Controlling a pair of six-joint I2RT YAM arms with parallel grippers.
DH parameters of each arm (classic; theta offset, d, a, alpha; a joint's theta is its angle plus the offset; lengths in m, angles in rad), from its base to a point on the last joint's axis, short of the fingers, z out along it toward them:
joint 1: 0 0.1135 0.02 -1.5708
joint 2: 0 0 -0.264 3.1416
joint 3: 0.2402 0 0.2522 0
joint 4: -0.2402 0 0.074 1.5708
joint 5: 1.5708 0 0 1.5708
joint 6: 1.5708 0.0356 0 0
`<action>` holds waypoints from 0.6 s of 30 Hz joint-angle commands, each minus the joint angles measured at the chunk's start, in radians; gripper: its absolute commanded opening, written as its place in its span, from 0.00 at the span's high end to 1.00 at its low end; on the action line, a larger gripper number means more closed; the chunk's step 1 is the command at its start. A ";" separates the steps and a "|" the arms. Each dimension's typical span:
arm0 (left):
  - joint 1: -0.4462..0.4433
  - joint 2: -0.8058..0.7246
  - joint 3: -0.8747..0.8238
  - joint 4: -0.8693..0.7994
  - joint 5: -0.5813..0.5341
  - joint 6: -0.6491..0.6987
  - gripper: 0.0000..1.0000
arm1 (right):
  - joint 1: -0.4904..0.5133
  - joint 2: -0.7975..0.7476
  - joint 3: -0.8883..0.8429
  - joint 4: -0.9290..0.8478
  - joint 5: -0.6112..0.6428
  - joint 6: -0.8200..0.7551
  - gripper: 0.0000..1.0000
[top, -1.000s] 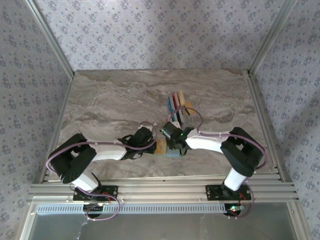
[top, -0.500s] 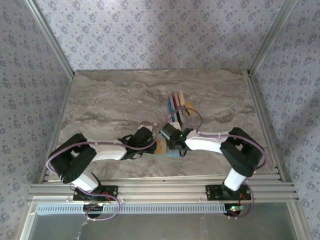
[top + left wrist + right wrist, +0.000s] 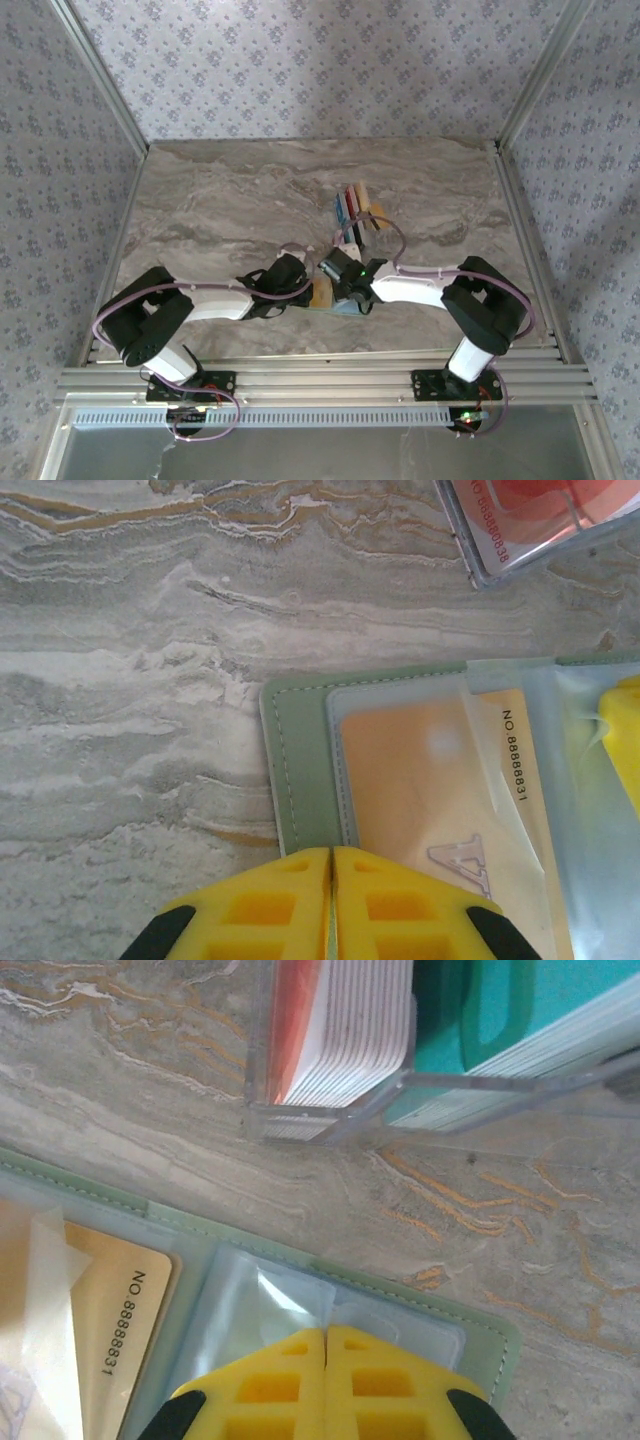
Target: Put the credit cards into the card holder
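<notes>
Evidently mid-loading, with one tan card (image 3: 420, 780) already pocketed in the card holder (image 3: 300, 770) at lower centre of the overhead frame. Jaws together on both: left gripper (image 3: 332, 852) at its green edge, right gripper (image 3: 327, 1332) over an empty pocket (image 3: 285, 1305). Next, probably: open, move the right gripper left over the card holder toward the tan card, pinch it.

Soft, even light fills the overhead view. The grey-brown marbled tabletop (image 3: 230, 200) is bright, with only faint, diffuse shadows beneath the white-and-black robot arms (image 3: 215, 300). That view is slightly grainy. The wrist views are sharp on the marble. Pale glare veils the clear plastic pocket (image 3: 420, 740) of the sage-green card holder (image 3: 300, 780), and the transparent plastic card box (image 3: 330, 1110) catches white highlights.
</notes>
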 commanded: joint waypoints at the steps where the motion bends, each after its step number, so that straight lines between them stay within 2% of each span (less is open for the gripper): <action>1: -0.033 0.054 -0.021 -0.055 0.041 -0.019 0.91 | 0.022 -0.011 0.059 -0.080 0.030 -0.020 1.00; 8: -0.066 0.042 -0.028 -0.041 0.014 -0.060 0.91 | 0.030 0.010 0.142 -0.090 -0.014 -0.036 1.00; 16: -0.093 0.078 -0.026 0.006 0.006 -0.117 0.90 | 0.018 0.068 0.173 -0.044 -0.139 0.003 0.81; 18: -0.093 0.081 -0.034 0.019 -0.002 -0.134 0.90 | 0.007 0.059 0.154 -0.009 -0.185 0.011 0.80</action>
